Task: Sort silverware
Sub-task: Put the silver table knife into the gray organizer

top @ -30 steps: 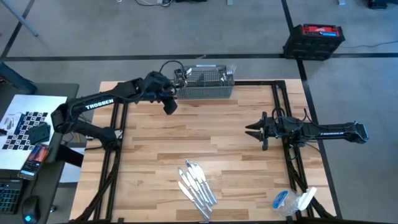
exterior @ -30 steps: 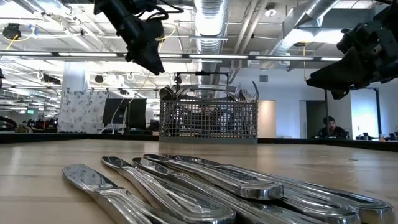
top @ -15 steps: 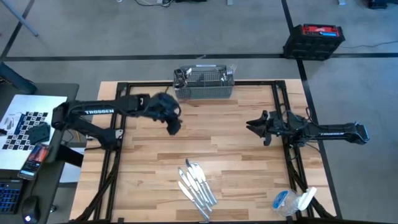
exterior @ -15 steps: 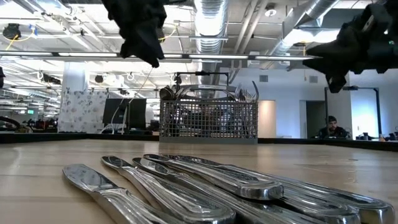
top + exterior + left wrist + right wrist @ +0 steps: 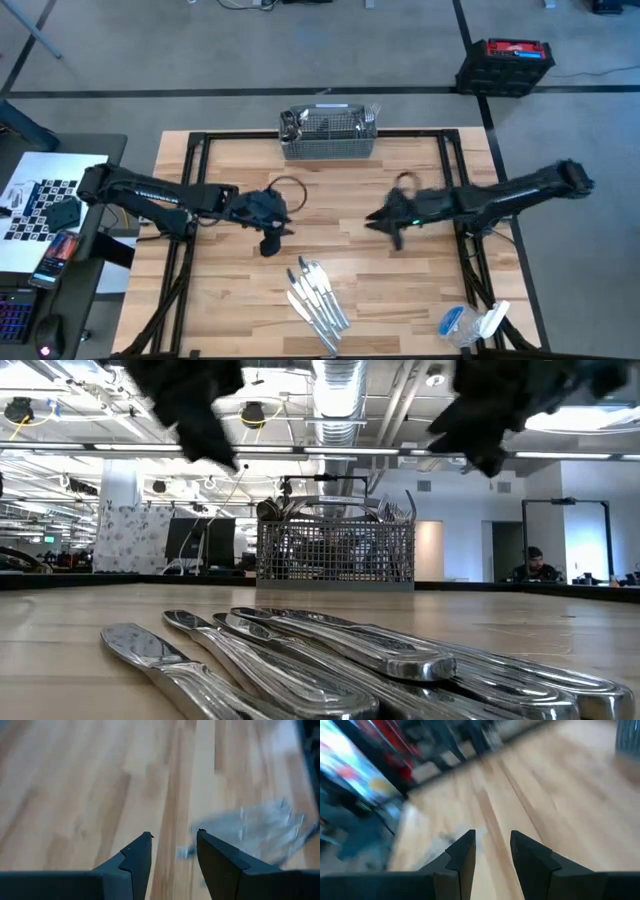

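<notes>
Near table edge: the silverware (image 5: 317, 294) lies in a loose bunch on the wooden table (image 5: 340, 200), handles fanned, nothing gripping it.
Far edge: wire basket (image 5: 328, 135) sits at the back, more cutlery standing up inside it.
Left gripper (image 5: 270, 240): high over the boards, just beside the pile on its left, fingers apart with a clear gap, empty.
Right gripper (image 5: 385, 222): out over mid-table, near the pile's right, fingers parted, nothing between them.
Left wrist view: blurred shiny pieces (image 5: 255, 830) ahead of the fingertips (image 5: 142, 845).
Corner: clear plastic container (image 5: 462, 326).
</notes>
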